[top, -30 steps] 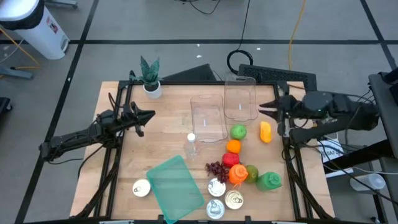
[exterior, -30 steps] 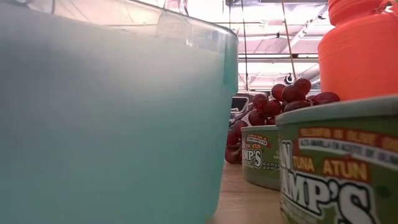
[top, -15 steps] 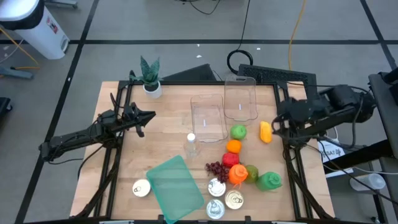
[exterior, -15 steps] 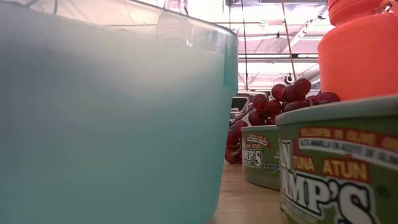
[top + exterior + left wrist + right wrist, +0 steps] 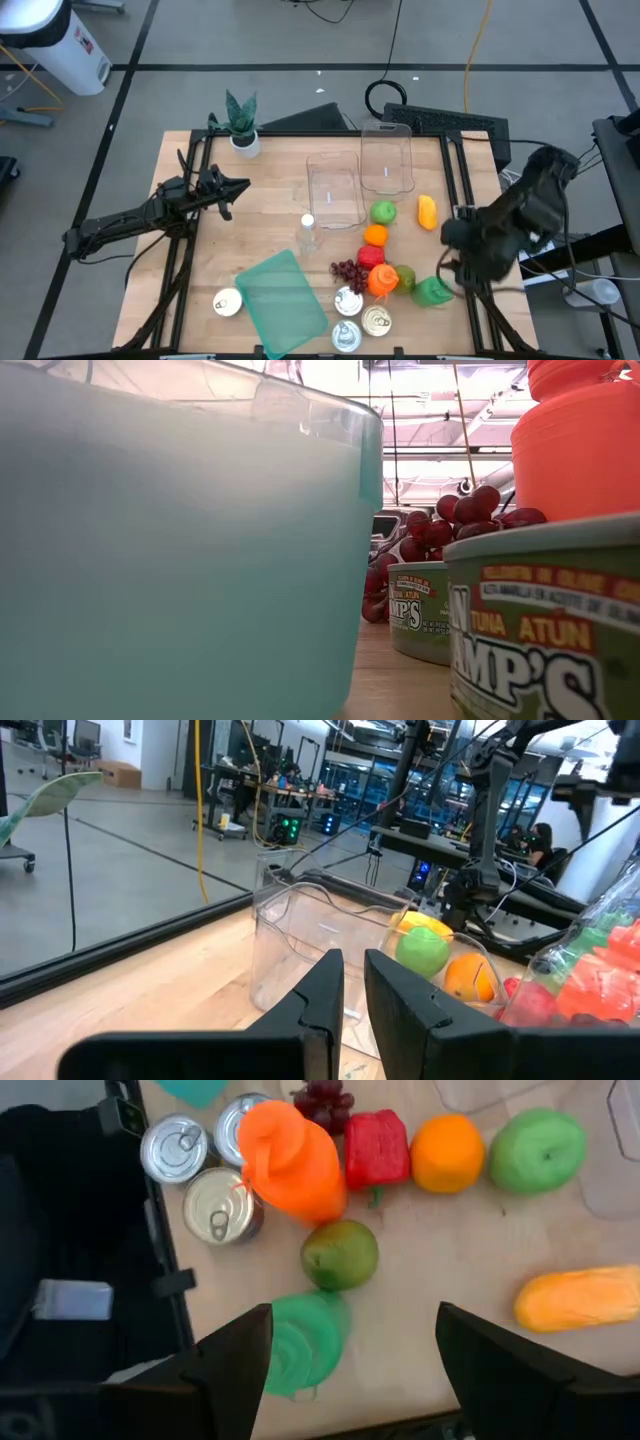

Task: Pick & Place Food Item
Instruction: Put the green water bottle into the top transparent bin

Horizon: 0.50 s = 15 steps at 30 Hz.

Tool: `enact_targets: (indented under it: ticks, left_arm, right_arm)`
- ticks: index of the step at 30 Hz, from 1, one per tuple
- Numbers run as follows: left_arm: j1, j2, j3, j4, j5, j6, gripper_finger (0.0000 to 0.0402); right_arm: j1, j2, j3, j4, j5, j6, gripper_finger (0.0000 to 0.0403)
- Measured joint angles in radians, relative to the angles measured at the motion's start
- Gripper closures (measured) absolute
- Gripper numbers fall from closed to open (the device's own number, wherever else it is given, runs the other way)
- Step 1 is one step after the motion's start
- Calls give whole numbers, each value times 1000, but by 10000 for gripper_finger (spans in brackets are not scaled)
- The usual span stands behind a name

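Note:
Food items lie in the right half of the table: a green apple (image 5: 383, 211), an orange (image 5: 375, 234), a red pepper (image 5: 370, 255), grapes (image 5: 345, 269), a mango (image 5: 405, 277) and a yellow fruit (image 5: 427, 211). My right gripper (image 5: 350, 1380) is open and points down above the table's right near part. Its fingers stand wide on either side of the green bottle (image 5: 300, 1342), with the mango (image 5: 340, 1253) just beyond. It touches nothing. My left gripper (image 5: 235, 185) waits, shut, over the table's left side.
An orange bottle (image 5: 382, 279) stands among the fruit, and several tins (image 5: 377, 320) cluster near the near edge. A teal bin (image 5: 282, 298), a single tin (image 5: 228, 302), a small water bottle (image 5: 307, 233), two clear containers (image 5: 335, 190) and a potted plant (image 5: 241, 125) share the table.
My right arm has swung from the table's right far side, where it lay level beside the yellow fruit, toward the near edge. It has tipped to point down over the green bottle and mango. No object has moved.

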Motion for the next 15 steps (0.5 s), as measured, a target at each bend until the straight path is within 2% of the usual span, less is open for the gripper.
enact_targets:
  ticks: [3, 8, 15]
  left_arm:
    - [0, 0, 0, 0, 0, -11, 350]
    - [0, 0, 0, 0, -1, -42, 350]
    - [0, 0, 0, -17, 4, -99, 350]
  right_arm:
    - [59, 57, 0, -21, 19, 58, 133]
    - [96, 138, 0, -47, 14, 55, 133]
    - [151, 169, 0, -53, 15, 128, 133]
